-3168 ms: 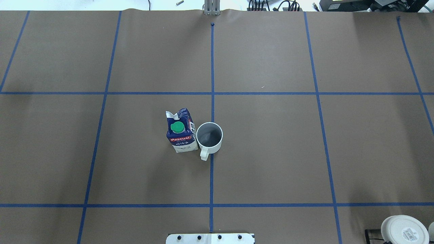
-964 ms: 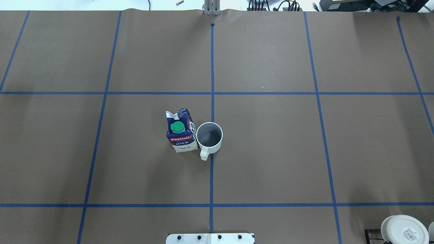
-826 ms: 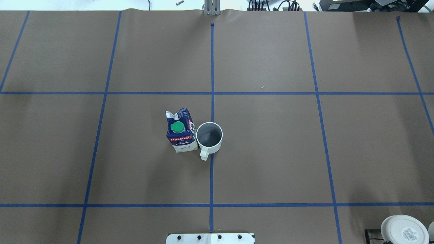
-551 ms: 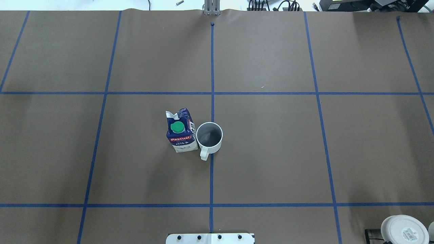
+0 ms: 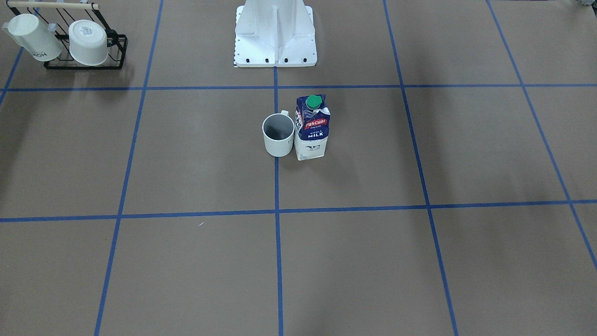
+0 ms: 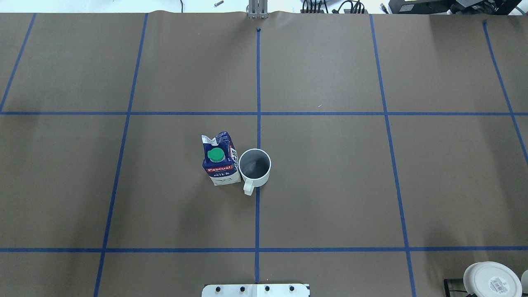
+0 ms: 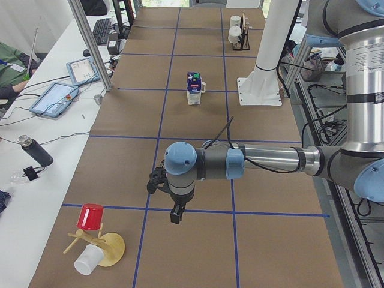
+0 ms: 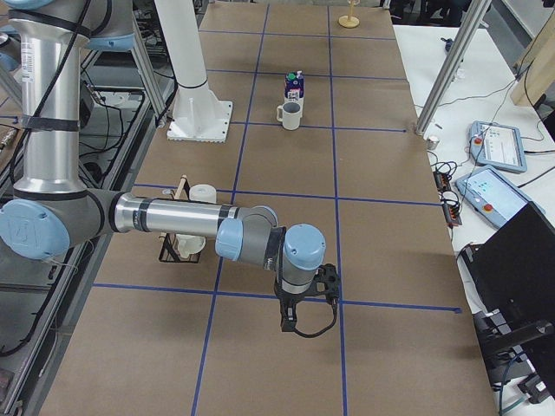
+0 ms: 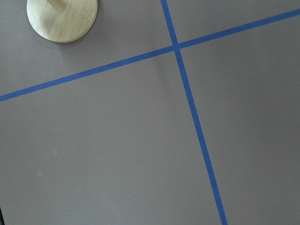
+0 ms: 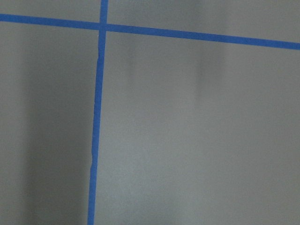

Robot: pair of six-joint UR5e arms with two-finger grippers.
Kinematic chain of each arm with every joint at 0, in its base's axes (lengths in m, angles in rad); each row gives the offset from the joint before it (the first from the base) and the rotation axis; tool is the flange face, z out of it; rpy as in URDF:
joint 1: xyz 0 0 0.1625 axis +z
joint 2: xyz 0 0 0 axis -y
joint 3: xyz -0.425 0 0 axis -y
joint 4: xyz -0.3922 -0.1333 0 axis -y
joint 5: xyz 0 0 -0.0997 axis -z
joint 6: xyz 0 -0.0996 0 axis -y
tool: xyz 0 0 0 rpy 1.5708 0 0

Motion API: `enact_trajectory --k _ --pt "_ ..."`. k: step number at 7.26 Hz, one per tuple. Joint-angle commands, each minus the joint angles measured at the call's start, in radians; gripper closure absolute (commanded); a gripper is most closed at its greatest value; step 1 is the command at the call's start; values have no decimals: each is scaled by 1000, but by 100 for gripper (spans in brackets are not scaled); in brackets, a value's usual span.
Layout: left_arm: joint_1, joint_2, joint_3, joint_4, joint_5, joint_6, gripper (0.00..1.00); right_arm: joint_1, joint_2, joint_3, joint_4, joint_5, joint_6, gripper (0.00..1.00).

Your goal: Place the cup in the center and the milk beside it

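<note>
The cup (image 6: pixel 255 165), a white mug with a dark grey inside, stands upright on the centre blue line; it also shows in the front view (image 5: pixel 278 136). The milk (image 6: pixel 220 163), a blue-and-white carton with a green cap, stands upright right beside it, on the robot's left (image 5: pixel 312 130). Both arms are far from them. My left gripper (image 7: pixel 174 215) hangs over the table near a tape crossing. My right gripper (image 8: pixel 290 322) hangs near another tape crossing. Both show only in the side views, so I cannot tell whether they are open or shut.
A black rack (image 5: pixel 79 44) with two other white mugs stands on the robot's right, near its base. A wooden stand with a red cup (image 7: pixel 92 216) and a white cup is at the left end. The robot's white base (image 5: pixel 275 32) is behind the cup.
</note>
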Motion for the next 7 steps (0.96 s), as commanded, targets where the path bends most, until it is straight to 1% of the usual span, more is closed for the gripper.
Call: enact_trajectory --k 1,7 --pt "2 0 0 -1 0 0 1 0 0 1 1 0 0 0" --pt "2 0 -1 -1 -2 2 1 0 0 1 1 18 -2 0"
